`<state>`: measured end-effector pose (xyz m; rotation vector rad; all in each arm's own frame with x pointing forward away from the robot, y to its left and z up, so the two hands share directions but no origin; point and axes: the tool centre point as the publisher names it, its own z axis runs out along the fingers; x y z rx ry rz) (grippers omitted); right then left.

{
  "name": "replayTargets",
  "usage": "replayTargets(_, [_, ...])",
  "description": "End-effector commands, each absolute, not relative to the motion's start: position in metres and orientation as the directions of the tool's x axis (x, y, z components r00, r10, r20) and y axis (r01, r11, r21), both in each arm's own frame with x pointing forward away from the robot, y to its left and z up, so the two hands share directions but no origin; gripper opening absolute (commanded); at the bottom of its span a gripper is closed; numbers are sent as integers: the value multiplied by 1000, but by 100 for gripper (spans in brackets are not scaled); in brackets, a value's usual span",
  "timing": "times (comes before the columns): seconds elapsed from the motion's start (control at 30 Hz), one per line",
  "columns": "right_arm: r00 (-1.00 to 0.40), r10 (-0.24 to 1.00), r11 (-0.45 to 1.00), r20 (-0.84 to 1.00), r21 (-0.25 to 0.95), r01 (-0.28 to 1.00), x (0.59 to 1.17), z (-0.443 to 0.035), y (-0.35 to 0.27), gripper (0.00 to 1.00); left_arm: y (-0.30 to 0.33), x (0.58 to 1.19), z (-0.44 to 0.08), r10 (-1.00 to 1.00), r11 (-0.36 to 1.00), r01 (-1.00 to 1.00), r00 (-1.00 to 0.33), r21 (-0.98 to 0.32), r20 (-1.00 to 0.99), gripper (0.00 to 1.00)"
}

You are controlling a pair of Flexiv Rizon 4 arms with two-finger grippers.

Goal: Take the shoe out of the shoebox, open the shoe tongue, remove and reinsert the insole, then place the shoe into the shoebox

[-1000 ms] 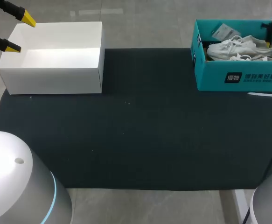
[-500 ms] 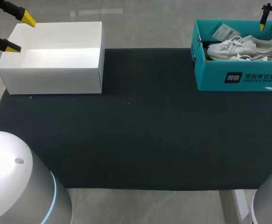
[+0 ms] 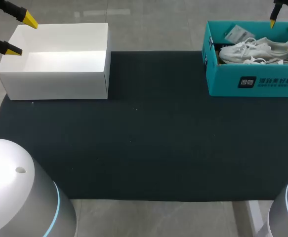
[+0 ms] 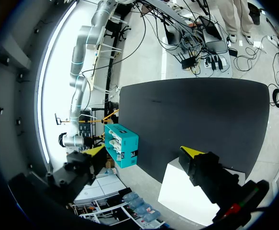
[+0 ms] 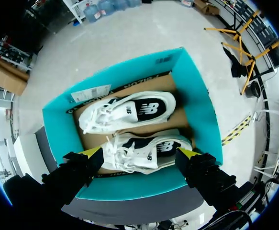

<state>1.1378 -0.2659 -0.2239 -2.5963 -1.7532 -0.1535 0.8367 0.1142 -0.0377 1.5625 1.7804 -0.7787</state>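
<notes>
A teal shoebox (image 3: 252, 81) stands at the table's far right with a pair of white sneakers (image 3: 257, 49) lying in it. In the right wrist view both shoes show from above, one (image 5: 129, 111) farther and one (image 5: 146, 149) nearer, inside the box (image 5: 204, 117). My right gripper (image 3: 286, 23) hangs open above the box's far edge; in its own view it (image 5: 139, 153) is over the nearer shoe and touches nothing. My left gripper (image 3: 21, 34) is open above the far left corner of a white box (image 3: 55, 84), empty.
A black mat (image 3: 144, 128) covers the table between the two boxes. The white box (image 4: 187, 203) is open-topped, with nothing showing inside it. A paper tag (image 3: 237, 33) lies in the shoebox's far left corner. My arms' rounded bases fill the near corners.
My right gripper has risen out of the shoebox from beside the shoe's heel and has spread its fingers wider. The shoes stay in the box. The left arm has not moved.
</notes>
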Motion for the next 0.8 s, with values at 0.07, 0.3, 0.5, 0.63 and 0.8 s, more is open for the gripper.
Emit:
replayTargets(0.07, [371, 925, -381, 87, 190, 905, 1104, -224, -255, 100, 114, 838, -37, 618, 117, 993, -92, -24, -780, 100])
replayTargets(0.3, [371, 925, -381, 87, 190, 905, 1104, -224, -255, 100, 108, 843, -32, 615, 177, 983, -143, -41, -776, 100])
replayTargets(0.5, [364, 928, -373, 83, 180, 910, 1099, -225, -252, 100, 81, 869, -28, 504, 714, 665, -705, -218, -499, 100])
replayTargets(0.63, [361, 930, -367, 64, 155, 917, 1080, -226, -244, 100, 83, 875, -33, 266, 900, 362, -898, -244, -352, 100])
replayTargets(0.8, [355, 934, -358, 47, 141, 923, 1056, -217, -236, 100, 94, 884, -48, -33, 972, 24, -972, -235, -232, 100])
